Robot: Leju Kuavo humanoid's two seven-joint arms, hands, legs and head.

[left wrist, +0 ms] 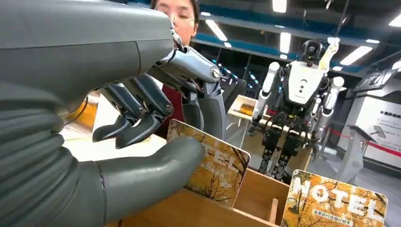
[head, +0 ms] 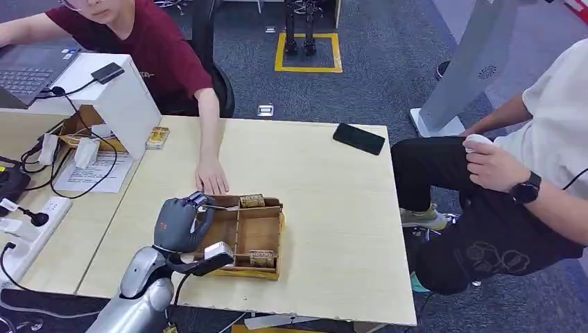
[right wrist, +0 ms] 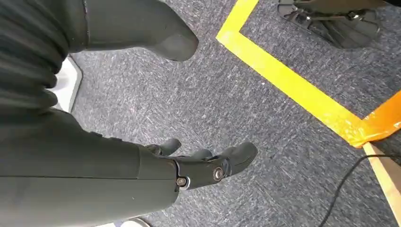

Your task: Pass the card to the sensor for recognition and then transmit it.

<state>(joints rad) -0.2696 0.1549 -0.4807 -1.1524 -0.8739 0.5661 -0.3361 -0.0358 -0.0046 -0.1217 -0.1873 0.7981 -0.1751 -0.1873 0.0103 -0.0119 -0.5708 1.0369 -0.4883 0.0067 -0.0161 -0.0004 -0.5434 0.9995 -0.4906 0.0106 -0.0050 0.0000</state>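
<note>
Already your left hand had its thumb against a hotel card standing in the wooden tray, fingers curled above it; whether the pinch was firm, I could not tell. Your right hand hung open over the carpet. With only the thumb bearing, the card could slip back into its compartment on lifting.

A pale wooden table carried a compartmented wooden tray near its front edge, a black phone by the far right corner, and papers, possibly forms, at left
</note>
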